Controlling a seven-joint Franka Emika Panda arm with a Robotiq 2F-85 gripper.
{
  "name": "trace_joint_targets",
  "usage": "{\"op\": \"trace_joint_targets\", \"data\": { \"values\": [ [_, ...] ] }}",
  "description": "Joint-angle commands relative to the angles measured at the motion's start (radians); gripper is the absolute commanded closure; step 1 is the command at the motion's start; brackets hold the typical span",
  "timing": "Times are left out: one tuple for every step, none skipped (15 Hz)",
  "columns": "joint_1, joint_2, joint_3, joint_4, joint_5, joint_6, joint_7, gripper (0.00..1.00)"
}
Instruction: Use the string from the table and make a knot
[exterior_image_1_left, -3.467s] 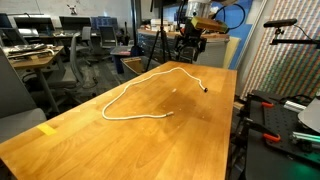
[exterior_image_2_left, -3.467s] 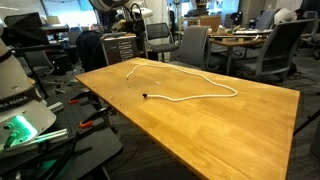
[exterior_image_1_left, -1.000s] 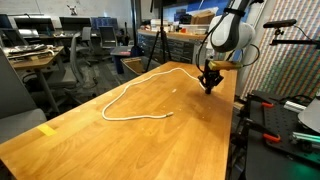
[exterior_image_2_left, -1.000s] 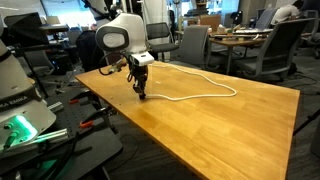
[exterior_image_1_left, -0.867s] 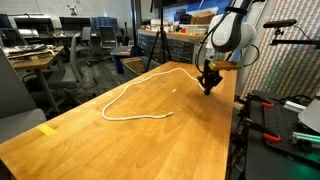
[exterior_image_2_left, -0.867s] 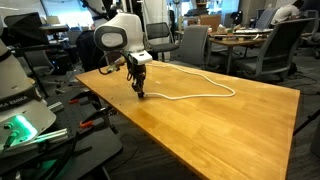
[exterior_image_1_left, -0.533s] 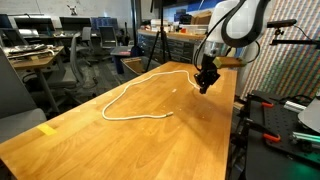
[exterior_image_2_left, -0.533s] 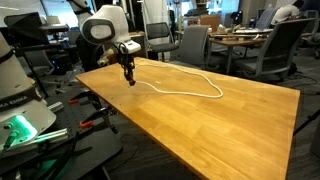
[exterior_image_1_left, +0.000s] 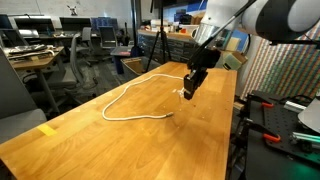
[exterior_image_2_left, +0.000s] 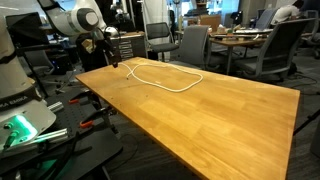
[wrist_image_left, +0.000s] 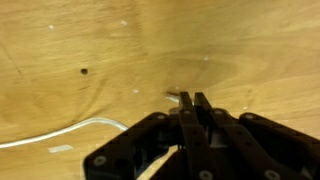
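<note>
Gripper (exterior_image_1_left: 186, 93) was down over the far part of the table (exterior_image_1_left: 120, 150), jaws pressed nearly together and pinching one end of the string (exterior_image_1_left: 135, 118). The rest of the white cord lay in an open loop on the wood. In an exterior view the gripper (exterior_image_2_left: 114, 62) sat near the table's corner, string (exterior_image_2_left: 180, 88) trailing away. Wrist view: fingers (wrist_image_left: 196, 104) closed, string (wrist_image_left: 60, 137) off to one side.

The table (exterior_image_1_left: 120, 150) (light-brown butcher block) bears a white string (exterior_image_1_left: 140, 118) lying in a long open loop across its middle, and yellow tape (exterior_image_1_left: 47, 129) near one edge.
</note>
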Motion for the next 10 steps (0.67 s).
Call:
{"op": "trace_joint_targets", "data": {
  "values": [
    [0.109,-0.062,0.075,0.009,-0.207,-0.032,0.173,0.98],
    [0.141,-0.052,0.108,0.042,-0.249,-0.057,0.209,0.98],
    [0.174,-0.038,0.144,0.073,-0.277,-0.075,0.233,0.98],
    [0.207,-0.010,0.178,0.118,-0.279,-0.093,0.234,0.98],
    [0.236,0.018,0.210,0.165,-0.268,-0.119,0.239,0.98],
    [0.265,0.047,0.240,0.218,-0.231,-0.157,0.228,0.98],
    [0.286,0.073,0.261,0.286,-0.228,-0.229,0.243,0.66],
    [0.304,0.103,0.276,0.362,-0.211,-0.325,0.255,0.65],
    [0.315,0.121,0.277,0.421,-0.222,-0.410,0.273,0.58],
    [0.293,0.154,0.274,0.464,-0.262,-0.493,0.305,0.51]
  ]
}}
